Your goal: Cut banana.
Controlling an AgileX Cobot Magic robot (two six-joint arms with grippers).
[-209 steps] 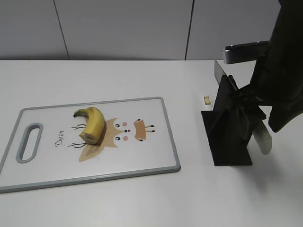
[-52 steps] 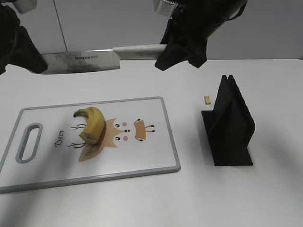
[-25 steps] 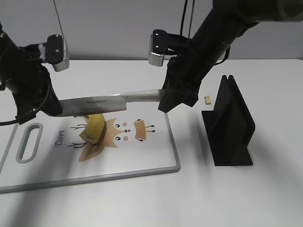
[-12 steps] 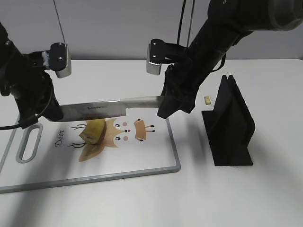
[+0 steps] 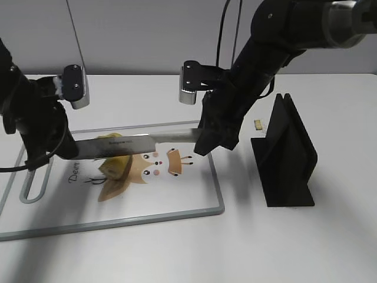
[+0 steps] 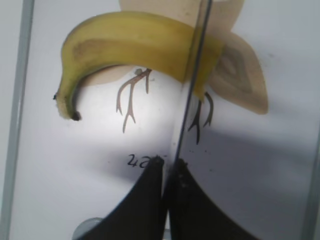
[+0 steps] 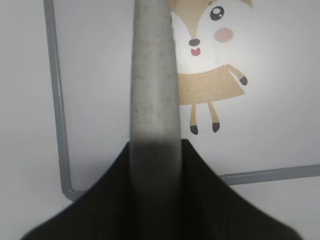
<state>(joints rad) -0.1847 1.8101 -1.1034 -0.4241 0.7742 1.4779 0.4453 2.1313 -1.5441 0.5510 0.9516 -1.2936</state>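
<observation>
Banana (image 6: 145, 45) on the cutting board (image 5: 177, 206), left of centre in the exterior frame, long axis running left to right across the top of the left wrist view, dark stem tip hooked down at the left, pale cut end hidden behind the blade side at the right. Knife (image 5: 126, 145) held level across it, thin edge-on line in the left wrist view crossing the fruit near its right end, roughly square to that axis; contact with the peel not certain. Left gripper (image 6: 167, 165) pinched shut on the blade tip, just below the banana in its own frame. Right gripper (image 7: 152, 145) clamped around the pale handle, reaching in from the upper right of the exterior frame, forearm slanting down toward the board. Judged next: straight down through the peel.
</observation>
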